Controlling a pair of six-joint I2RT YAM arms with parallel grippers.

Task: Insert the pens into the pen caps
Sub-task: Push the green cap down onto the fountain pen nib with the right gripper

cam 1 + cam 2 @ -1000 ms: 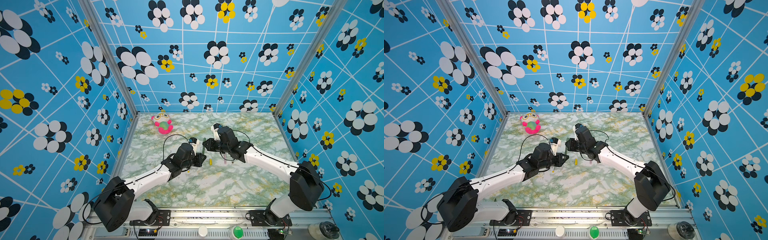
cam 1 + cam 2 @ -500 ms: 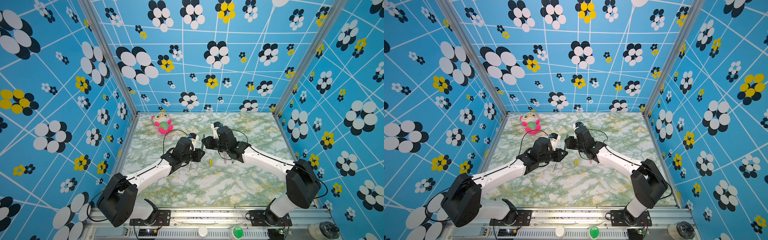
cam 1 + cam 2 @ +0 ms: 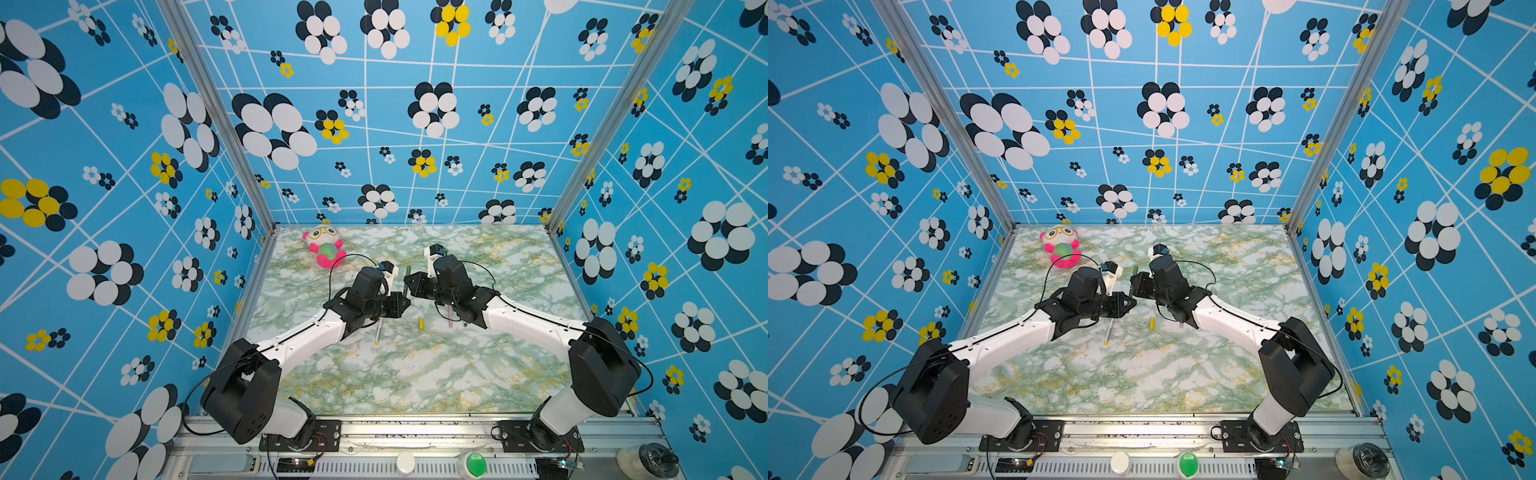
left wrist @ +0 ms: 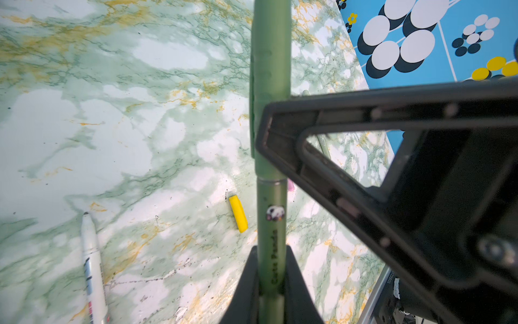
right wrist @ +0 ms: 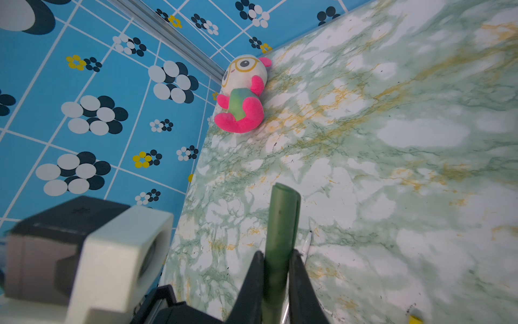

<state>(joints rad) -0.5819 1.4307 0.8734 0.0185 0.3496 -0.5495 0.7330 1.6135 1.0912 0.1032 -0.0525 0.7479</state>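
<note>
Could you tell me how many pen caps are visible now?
2: a green cap held by the right fingers, on the green pen; a yellow cap lying on the table. Others may be hidden.

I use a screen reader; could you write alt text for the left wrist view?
A pale green pen, clamped in the left gripper, sits in a green cap held by the right gripper. A yellow cap and a white pen lie on the marbled table.

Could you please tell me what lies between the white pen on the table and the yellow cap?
Nothing: the stretch of marble table between the white pen and the yellow cap is bare, as the left wrist view shows.
</note>
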